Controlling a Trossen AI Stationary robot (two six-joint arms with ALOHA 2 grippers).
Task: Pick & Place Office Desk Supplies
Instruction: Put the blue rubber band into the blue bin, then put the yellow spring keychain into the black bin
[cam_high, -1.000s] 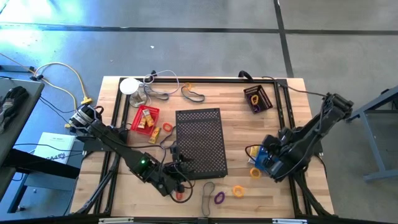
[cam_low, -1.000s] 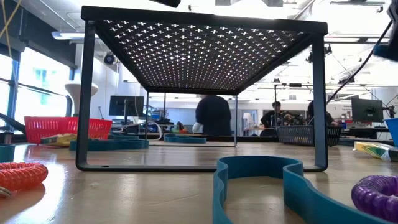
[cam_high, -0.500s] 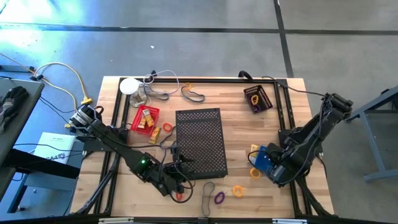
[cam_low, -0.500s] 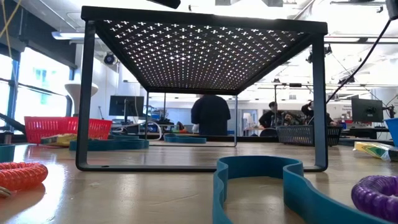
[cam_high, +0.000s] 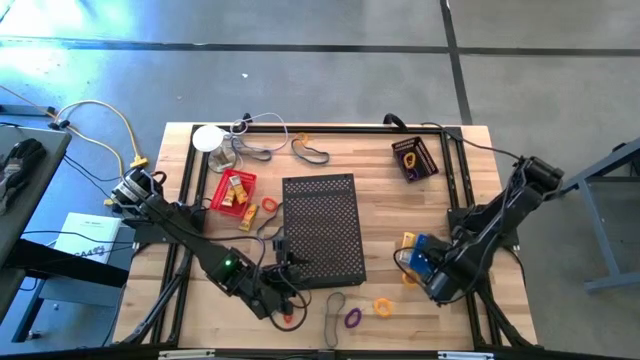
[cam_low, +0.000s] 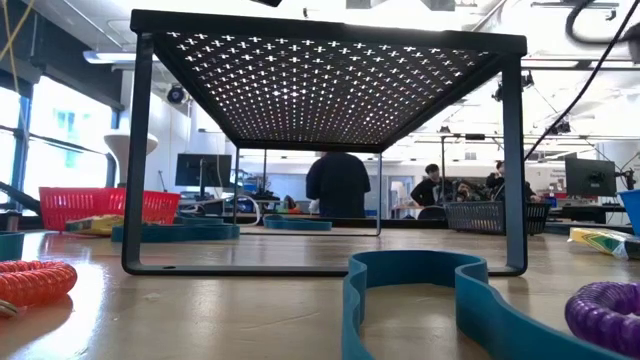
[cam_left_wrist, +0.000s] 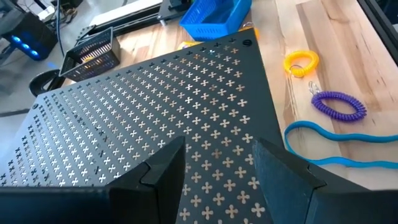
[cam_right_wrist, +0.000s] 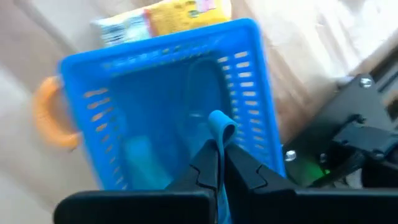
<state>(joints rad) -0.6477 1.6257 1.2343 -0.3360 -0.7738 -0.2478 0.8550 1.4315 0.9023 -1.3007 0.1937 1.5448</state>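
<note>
The black perforated stand (cam_high: 322, 229) sits mid-table and serves as the landmark. The right gripper (cam_right_wrist: 219, 167) hangs over the blue basket (cam_high: 424, 262) to the right of the stand, fingers pressed together on a thin blue band (cam_right_wrist: 220, 132) that dangles above the basket's inside. The left gripper (cam_left_wrist: 217, 163) hovers at the stand's near-left corner, fingers (cam_left_wrist: 163, 167) apart with nothing between them, looking across the stand's top.

Compared with a second ago, the right arm has shifted a little nearer the table's front edge; the left arm has not moved.

Just in front of the stand lie a long blue band (cam_left_wrist: 336, 146), a purple coil loop (cam_left_wrist: 339, 105) and a yellow coil loop (cam_left_wrist: 301, 62); an orange coil loop (cam_low: 32, 282) lies at its near-left, by the left gripper
</note>
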